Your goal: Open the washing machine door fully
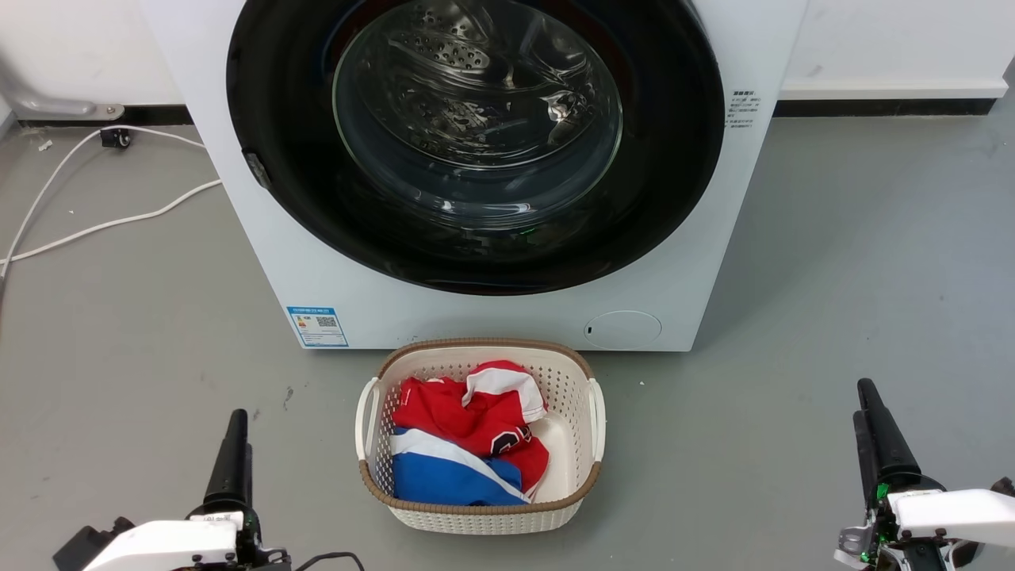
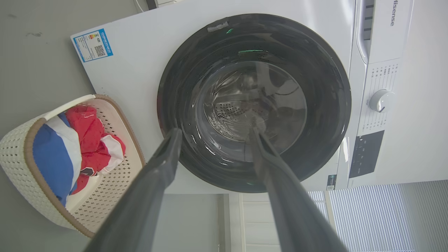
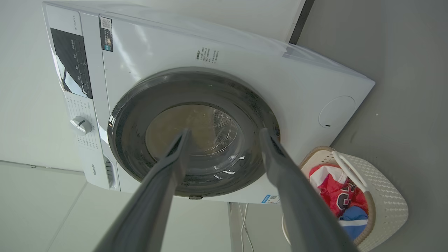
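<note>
At twelve o'clock of the head view, the frame edge cuts off the top of the washing machine (image 1: 492, 317) and the upper arc of the washing machine door (image 1: 674, 159). The print on the blue label (image 1: 317, 327), at seven o'clock of the door, and the grey lettering (image 1: 742, 109), at three o'clock of it, are too small to read. The white cable (image 1: 95, 226) runs out of frame at nine o'clock. Red, white and blue clothes (image 1: 468, 428) hide most of the floor of the laundry basket (image 1: 476, 519). In the left wrist view, the two fingers (image 2: 164, 157) of the left gripper (image 2: 215, 129) blur toward six o'clock and cover part of the door's rim. The markings on the control panel (image 2: 365, 154) are illegible.
</note>
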